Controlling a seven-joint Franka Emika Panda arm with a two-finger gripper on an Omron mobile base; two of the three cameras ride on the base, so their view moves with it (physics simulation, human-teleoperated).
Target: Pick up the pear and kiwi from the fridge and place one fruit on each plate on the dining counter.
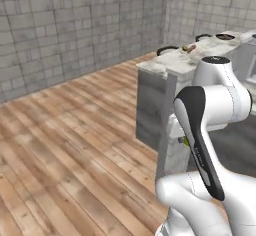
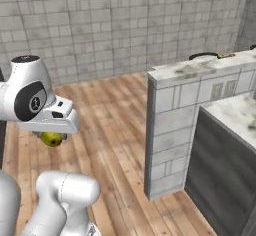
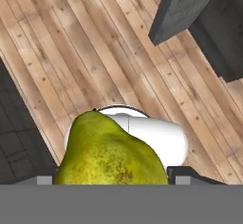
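The gripper (image 3: 110,180), clamped on the pear (image 3: 110,154), carries it over the wooden floor (image 1: 65,145), the far dining counter (image 2: 200,70) unreached, no fruit plated.

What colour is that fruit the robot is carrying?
The pear is yellow-green with small brown speckles; the hand view shows it best, close up.

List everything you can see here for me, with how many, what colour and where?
pear: one, yellow-green, held in the gripper above the floor
plates: two dark-rimmed ones visible, on the dining counter top; centres hard to make out
dining counter: one, white-and-grey marbled top on a grey base, ahead and to the right
floor: brown wooden planks, all around
walls: grey tiles, at the back
arm: one, white with dark joints, in the foreground
gripper: one, shut on the pear
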